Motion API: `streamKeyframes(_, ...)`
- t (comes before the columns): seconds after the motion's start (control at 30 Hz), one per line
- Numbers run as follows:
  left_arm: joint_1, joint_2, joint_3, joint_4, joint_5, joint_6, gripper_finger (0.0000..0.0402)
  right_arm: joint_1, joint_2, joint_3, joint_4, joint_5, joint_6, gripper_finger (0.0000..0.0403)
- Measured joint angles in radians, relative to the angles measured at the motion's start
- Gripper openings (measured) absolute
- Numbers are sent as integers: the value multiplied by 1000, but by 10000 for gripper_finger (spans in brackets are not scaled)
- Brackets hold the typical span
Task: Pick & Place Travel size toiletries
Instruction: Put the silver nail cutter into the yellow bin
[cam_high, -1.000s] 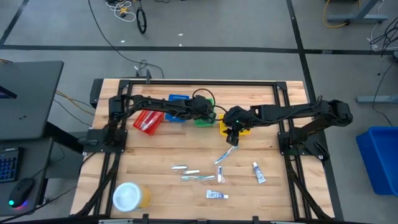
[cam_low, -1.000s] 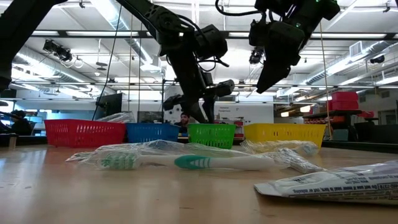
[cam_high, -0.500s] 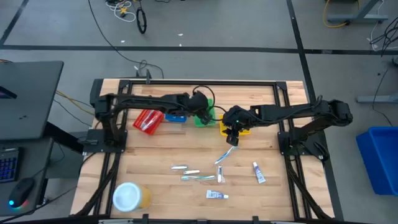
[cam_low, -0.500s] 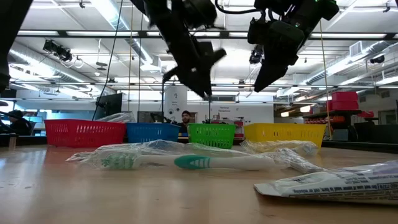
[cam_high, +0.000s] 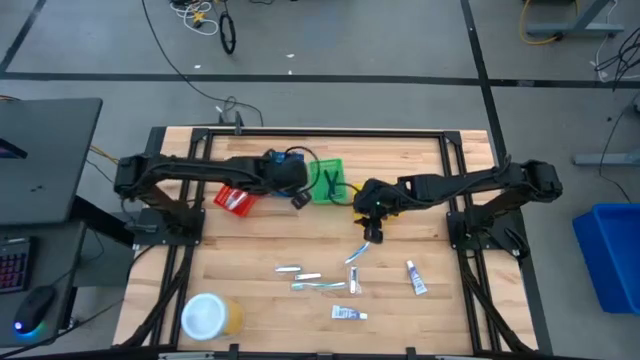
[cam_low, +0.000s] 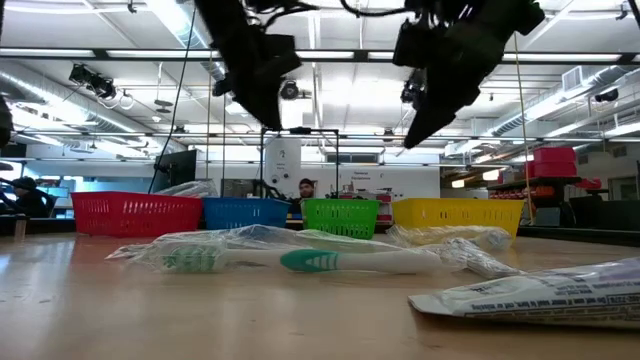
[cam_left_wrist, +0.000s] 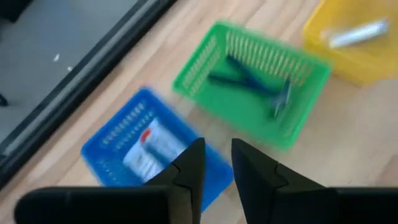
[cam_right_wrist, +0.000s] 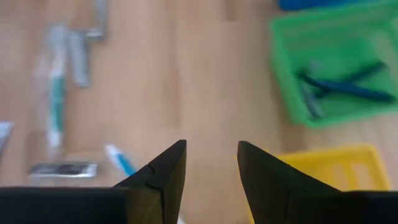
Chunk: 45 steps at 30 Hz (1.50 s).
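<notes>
Now left gripper (cam_high: 297, 198) has retreated.

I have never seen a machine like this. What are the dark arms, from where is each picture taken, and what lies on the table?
These are two robot arms at a wooden table. One picture looks down from above, one looks level across the tabletop, and two come from cameras on the wrists. The left gripper is near the blue bin; the right gripper hangs above a toothbrush. Both have open fingers and hold nothing. Behind them stand red, green and yellow bins. Small tubes and wrapped toothbrushes lie nearer the front.
</notes>
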Motion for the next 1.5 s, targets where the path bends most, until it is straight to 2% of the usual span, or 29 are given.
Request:
streamKeyframes(0.13,-3,-101,-139,107,46,8,74,33,0,0,21,-31,-79,149)
streamKeyframes(0.33,-3,-229,-342,400,148,82,64,86,12,0,87,-13,-273,155)
streamKeyframes(0.47,-3,-262,-417,525,208,78,62,122,57,0,148,-76,-294,173)
streamKeyframes(0.67,-3,-254,-428,512,225,68,62,189,139,0,171,-151,-299,216)
streamKeyframes(0.9,-4,-248,-427,518,227,55,62,282,267,0,237,-238,-440,239)
streamKeyframes(1.2,-26,-248,-427,517,236,56,62,335,411,0,296,-217,-552,225)
streamKeyframes(1.5,-32,-247,-427,517,245,56,62,321,417,1,291,-189,-633,206)
